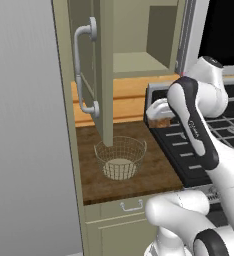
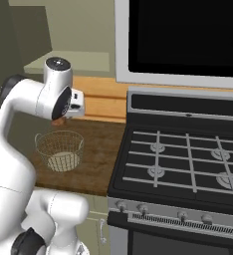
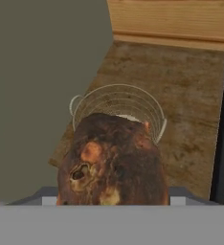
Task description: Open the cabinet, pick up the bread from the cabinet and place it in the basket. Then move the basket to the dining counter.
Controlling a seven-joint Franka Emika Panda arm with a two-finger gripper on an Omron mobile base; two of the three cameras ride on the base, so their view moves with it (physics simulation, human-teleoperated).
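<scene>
The tool (image 2: 61, 119) is clamped on the bread (image 3: 111, 160) — held above the wire basket (image 1: 120, 157), cabinet (image 1: 91, 65) door swung open.

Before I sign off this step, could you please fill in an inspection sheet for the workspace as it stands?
Surface: dark wood worktop, bare apart from the basket.
Job's things: cabinet door open, shelf bare; bread held above the worktop, near the basket's rim; basket upright, nothing in it.
Clutter: nothing seen.
Tool: tool closed on the bread, its fingers showing on either side of the loaf.
Cables: nothing seen.
Surroundings: stove beside the worktop; drawer below it.
</scene>
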